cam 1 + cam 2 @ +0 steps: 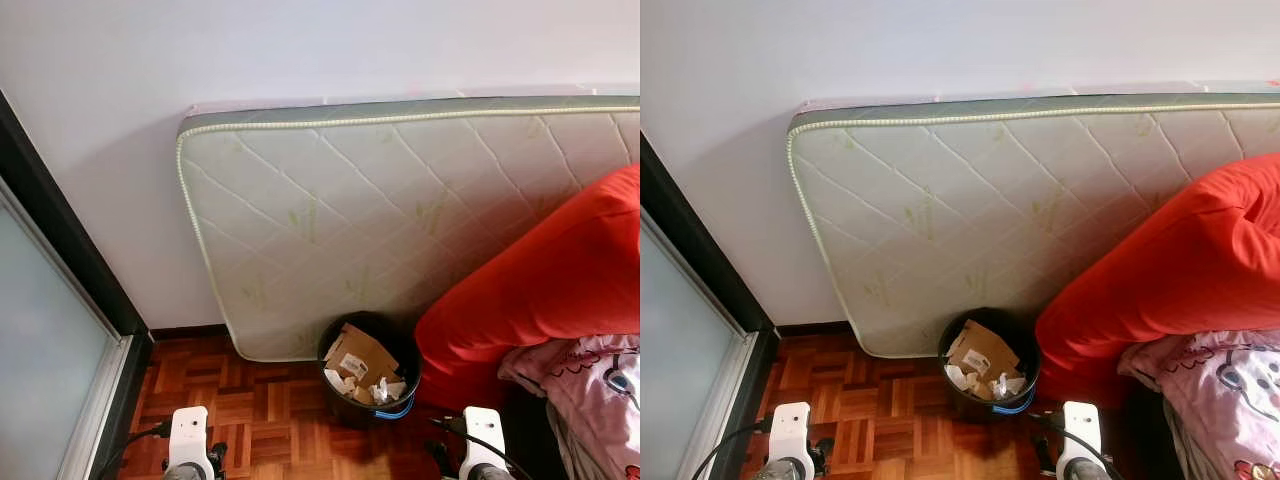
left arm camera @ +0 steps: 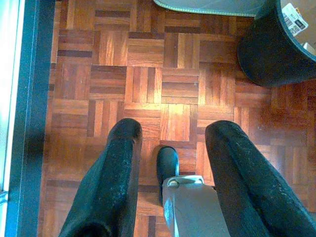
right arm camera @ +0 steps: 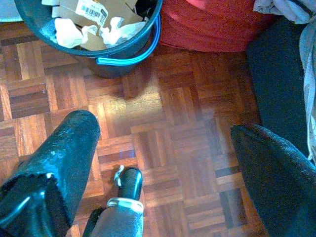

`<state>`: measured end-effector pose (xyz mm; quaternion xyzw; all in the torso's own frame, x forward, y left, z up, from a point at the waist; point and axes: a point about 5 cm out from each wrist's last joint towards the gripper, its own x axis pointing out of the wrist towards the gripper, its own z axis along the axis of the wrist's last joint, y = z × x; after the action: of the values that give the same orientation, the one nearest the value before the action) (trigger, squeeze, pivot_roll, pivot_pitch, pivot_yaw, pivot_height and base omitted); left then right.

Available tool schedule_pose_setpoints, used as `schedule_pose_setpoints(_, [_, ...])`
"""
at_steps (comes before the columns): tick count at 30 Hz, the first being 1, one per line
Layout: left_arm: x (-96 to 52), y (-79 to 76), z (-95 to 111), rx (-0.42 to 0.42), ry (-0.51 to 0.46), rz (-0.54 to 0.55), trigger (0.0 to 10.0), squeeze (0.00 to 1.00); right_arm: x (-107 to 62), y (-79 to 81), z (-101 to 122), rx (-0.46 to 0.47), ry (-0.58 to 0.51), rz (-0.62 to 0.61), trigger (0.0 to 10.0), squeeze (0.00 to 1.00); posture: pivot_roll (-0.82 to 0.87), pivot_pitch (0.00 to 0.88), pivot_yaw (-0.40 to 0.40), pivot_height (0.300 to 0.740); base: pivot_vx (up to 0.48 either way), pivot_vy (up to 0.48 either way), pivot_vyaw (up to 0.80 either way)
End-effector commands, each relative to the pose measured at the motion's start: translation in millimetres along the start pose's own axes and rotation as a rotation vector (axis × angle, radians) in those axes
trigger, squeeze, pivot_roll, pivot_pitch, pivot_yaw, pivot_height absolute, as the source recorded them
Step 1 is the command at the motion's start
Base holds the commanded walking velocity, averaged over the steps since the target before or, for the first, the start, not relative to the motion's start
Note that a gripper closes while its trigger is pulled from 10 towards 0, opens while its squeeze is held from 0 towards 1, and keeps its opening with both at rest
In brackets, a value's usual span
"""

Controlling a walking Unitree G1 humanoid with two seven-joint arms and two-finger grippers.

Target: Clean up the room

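A black waste bin [image 1: 368,378] stands on the parquet floor against a leaning mattress [image 1: 400,210], filled with brown cardboard [image 1: 360,356] and crumpled white paper [image 3: 69,33]. Both arms hang low at the bottom of the eye views. My left gripper [image 2: 170,136] is open above bare floor, with the bin [image 2: 276,44] off to one side. My right gripper [image 3: 165,133] is open and wide, nothing between its fingers, with the bin [image 3: 98,47] just beyond them.
A red beanbag-like cushion [image 1: 550,280] lies right of the bin, with pink patterned bedding [image 1: 590,380] at the lower right. A dark-framed glass door [image 1: 50,340] runs along the left. Parquet floor [image 1: 250,410] lies between door and bin.
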<state>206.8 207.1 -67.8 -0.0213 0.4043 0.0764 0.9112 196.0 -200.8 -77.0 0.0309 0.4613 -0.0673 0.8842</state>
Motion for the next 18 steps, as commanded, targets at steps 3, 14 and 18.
schedule_pose_setpoints(3, [-0.1, 0.3, -1.6, 0.020, 0.016, 0.000, 10.0, 0.00, 0.5, -0.6, 4.8, 0.021, -0.010, -0.003, 10.0, 0.00, 0.03, 0.000, -0.023, 0.740, 0.000, 0.000, 0.00])
schedule_pose_setpoints(14, [0.4, 3.7, -0.3, 0.113, 0.033, 0.006, 10.0, 0.00, 0.7, 1.0, 4.0, 0.008, 0.004, -0.003, 10.0, 0.00, 0.02, 0.000, -0.014, 0.740, 0.000, -0.197, -0.68])
schedule_pose_setpoints(18, [0.4, 3.1, -0.3, 0.098, 0.032, -0.001, 10.0, 0.00, 0.8, 0.9, 4.2, 0.008, 0.005, -0.005, 10.0, 0.00, 0.02, 0.000, -0.013, 0.740, 0.000, 0.000, -0.78])
